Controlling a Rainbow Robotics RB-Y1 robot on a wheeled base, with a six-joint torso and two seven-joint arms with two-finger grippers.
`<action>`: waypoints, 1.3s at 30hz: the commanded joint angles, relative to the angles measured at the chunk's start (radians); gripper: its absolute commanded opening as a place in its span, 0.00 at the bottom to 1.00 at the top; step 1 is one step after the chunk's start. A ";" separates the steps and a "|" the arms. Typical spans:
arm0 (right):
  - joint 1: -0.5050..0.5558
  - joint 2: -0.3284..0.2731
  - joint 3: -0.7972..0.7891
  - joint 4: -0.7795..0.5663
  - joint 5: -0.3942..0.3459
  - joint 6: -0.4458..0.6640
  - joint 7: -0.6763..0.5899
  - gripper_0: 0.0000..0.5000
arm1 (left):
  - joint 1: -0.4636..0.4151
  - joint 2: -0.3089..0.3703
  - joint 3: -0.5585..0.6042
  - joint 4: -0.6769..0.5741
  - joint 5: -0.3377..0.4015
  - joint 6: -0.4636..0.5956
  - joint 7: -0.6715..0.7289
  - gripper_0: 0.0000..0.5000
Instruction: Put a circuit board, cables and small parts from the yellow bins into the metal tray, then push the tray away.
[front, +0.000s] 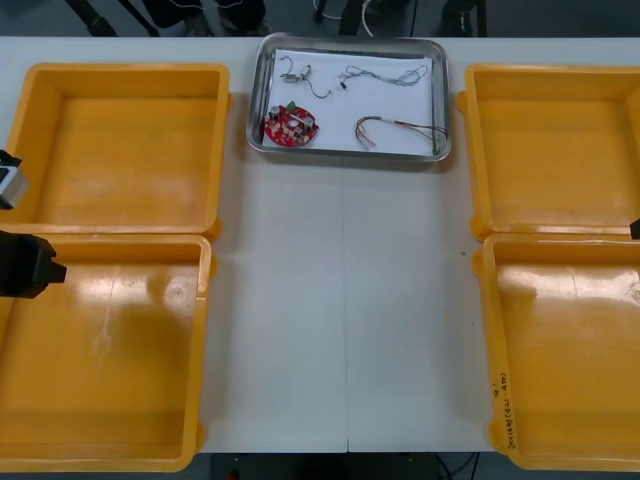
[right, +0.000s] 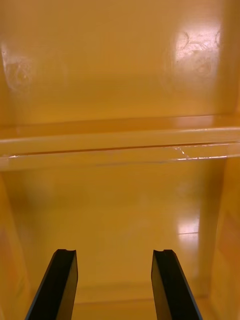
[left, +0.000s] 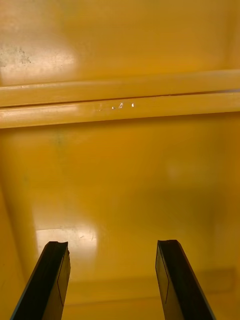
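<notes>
Worktop: the light worktop on my feed carries four bins and one tray, with a bare strip down its middle.
Yellow bins: two line the left edge, far and near, and two line the right edge, far and near. I see bare floors in all four.
Metal tray: the metal tray sits at the middle of the worktop's far edge, between the two far bins, and is white inside.
Left gripper: my left gripper hangs over a left-side bin's floor with its jaws spread wide on nothing, facing the rims where two bins meet.
Right gripper: my right gripper hangs over a right-side bin, jaws likewise spread and holding nothing.
Red and yellow cable: the red and yellow cable lies at the tray's near-right corner.
Thin pale cable: the thin pale cable lies along the tray's far edge, towards the right.
Circuit board: the round red circuit board rests in the tray's near-left corner.
Small metal parts: the small metal parts lie in the tray's far-left corner, just beyond the board.
</notes>
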 joint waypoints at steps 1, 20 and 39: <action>0.025 -0.044 -0.031 0.034 0.009 -0.070 0.016 0.86 | 0.017 0.040 0.018 -0.034 0.008 0.006 -0.088 1.00; 0.103 -0.035 -0.019 0.091 -0.038 -0.185 0.119 0.86 | 0.017 0.040 0.018 -0.034 0.008 0.006 -0.088 1.00; 0.109 -0.035 -0.022 0.089 -0.043 -0.120 0.098 0.86 | 0.017 0.040 0.018 -0.034 0.008 0.006 -0.088 1.00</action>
